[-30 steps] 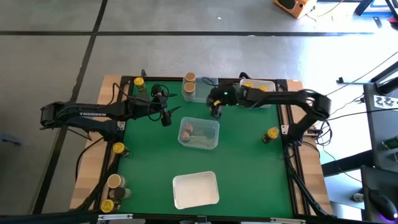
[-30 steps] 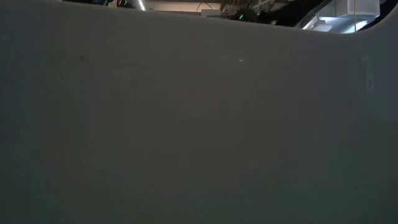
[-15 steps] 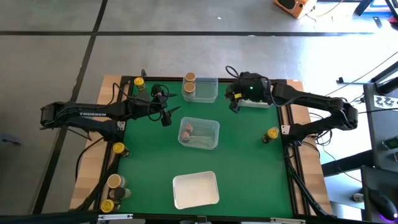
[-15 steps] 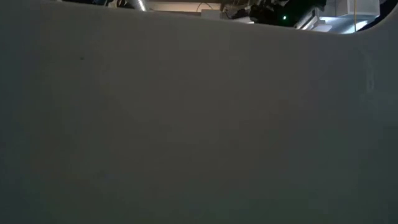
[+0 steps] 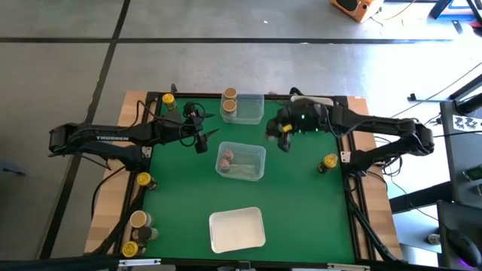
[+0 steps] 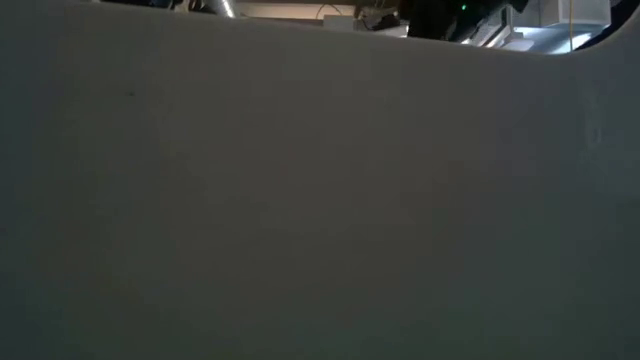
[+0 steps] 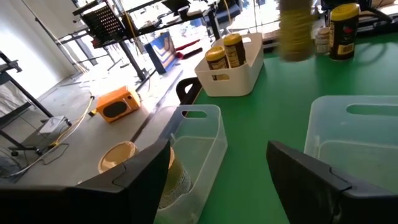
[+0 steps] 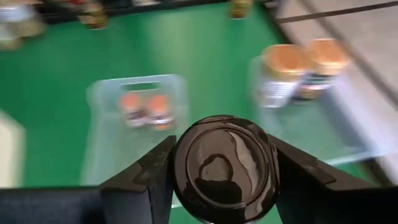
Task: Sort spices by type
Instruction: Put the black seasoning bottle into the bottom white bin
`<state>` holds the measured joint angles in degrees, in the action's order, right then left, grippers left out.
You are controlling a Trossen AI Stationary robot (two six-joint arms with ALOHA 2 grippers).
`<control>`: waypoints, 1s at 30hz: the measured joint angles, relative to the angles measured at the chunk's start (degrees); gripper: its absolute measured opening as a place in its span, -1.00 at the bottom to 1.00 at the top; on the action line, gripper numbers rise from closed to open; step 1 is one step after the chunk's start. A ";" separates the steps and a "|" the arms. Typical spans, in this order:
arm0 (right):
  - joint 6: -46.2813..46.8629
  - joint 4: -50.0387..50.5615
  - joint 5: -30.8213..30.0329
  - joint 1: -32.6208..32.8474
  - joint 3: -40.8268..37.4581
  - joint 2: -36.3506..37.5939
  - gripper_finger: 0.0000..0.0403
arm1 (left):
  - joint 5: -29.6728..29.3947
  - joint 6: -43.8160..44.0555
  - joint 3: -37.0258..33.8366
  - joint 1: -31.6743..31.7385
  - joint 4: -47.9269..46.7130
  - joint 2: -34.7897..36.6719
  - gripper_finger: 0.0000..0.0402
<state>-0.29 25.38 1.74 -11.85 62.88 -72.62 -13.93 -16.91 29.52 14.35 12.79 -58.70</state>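
Right gripper (image 5: 282, 138), clamped on a black-lidded spice jar (image 8: 225, 168), hangs above the green mat between the white bin (image 7: 239, 79) and the central clear tray (image 5: 242, 162), so the carry is underway and next needs the matching tray.

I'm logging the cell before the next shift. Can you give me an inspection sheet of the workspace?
Surface: green mat, wood border.
Job's things: jars; two in far clear tray, two in middle clear tray, two in far white tray; others loose at the mat's edges.
Clutter: near white tray, empty.
Claws: left claw open, beside middle tray; right claw shut on dark-lidded jar.
Cables: black loops by left arm.
Surroundings: grey floor, orange box; low view blocked.
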 joint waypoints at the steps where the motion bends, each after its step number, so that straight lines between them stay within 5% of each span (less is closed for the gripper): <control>1: 0.67 0.19 0.97 1.46 0.02 0.00 0.02 | 0.00 -0.01 0.00 0.00 -0.29 0.00 0.32; 9: 5.03 -3.03 9.31 14.33 0.01 -0.31 0.02 | 0.00 1.11 0.00 0.00 -0.25 0.00 0.32; 30: 7.37 -25.76 7.98 34.36 0.05 -18.21 0.02 | 0.02 17.71 0.04 -7.46 -1.63 0.00 0.32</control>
<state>7.07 -0.39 9.72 22.51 62.93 -90.83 -13.91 0.80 29.56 6.89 11.16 -58.70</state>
